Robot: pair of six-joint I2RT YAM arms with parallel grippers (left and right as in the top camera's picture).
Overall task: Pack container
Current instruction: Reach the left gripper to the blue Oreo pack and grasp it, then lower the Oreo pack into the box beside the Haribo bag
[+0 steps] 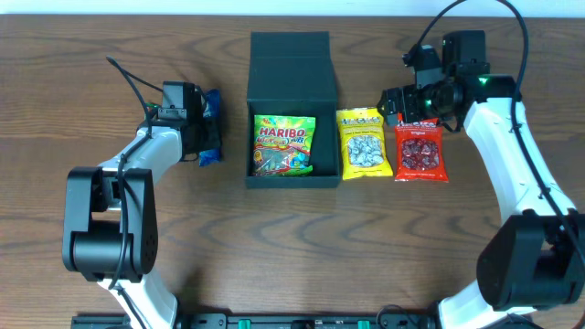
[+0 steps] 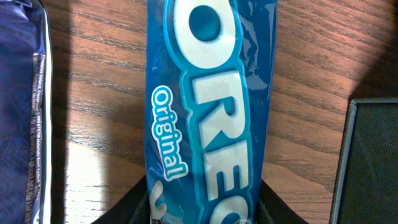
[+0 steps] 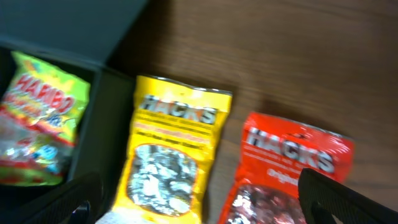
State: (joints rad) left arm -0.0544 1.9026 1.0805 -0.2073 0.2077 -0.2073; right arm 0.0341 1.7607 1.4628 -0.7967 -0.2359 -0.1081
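Observation:
The dark teal container (image 1: pixel 292 68) stands at the table's centre with its flap lid open at the back. A Haribo bag (image 1: pixel 284 144) lies inside it. A yellow Hacks bag (image 1: pixel 364 143) and a red Hacks bag (image 1: pixel 420 153) lie to its right. My left gripper (image 1: pixel 208 128) is left of the container. In the left wrist view its fingers (image 2: pixel 202 208) press both sides of a blue Oreo packet (image 2: pixel 208 112). My right gripper (image 1: pixel 402 99) is open and empty. It hovers over the yellow bag (image 3: pixel 171 162) and the red bag (image 3: pixel 286 168).
A dark blue packet (image 2: pixel 25 112) lies left of the Oreo packet, at the edge of the left wrist view. The container's wall (image 2: pixel 367 162) is to the right of it. The Haribo bag (image 3: pixel 37 130) and the container's wall (image 3: pixel 102 143) show in the right wrist view.

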